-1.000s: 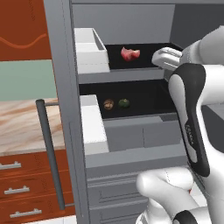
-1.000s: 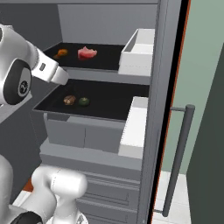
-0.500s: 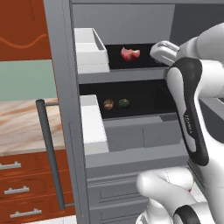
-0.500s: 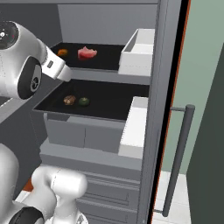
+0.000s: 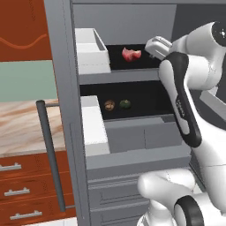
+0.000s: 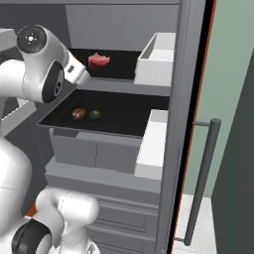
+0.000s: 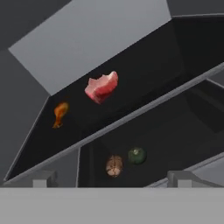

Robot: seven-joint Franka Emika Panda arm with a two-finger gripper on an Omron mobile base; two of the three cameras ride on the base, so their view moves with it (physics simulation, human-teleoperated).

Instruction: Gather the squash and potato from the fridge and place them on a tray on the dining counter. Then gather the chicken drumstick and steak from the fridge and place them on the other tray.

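We saw the fridge (image 5: 66, 110) open, our hand (image 7: 111, 186) spread wide and empty before the shelves; steak (image 7: 101, 87) and drumstick (image 7: 60, 113) lay above, potato (image 7: 114, 166) just beside squash (image 7: 137, 155) below.

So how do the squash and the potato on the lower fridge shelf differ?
The squash is dark green; the potato is mottled tan-brown. In the left base view the potato lies nearer the door bins, the squash further in. Both are small round lumps, side by side.

Upper shelf (image 7: 144, 57) is carrying steak (image 7: 101, 87) and drumstick (image 7: 60, 113); lower shelf (image 7: 183, 135) beneath it is carrying potato (image 7: 114, 166) beside squash (image 7: 137, 155).
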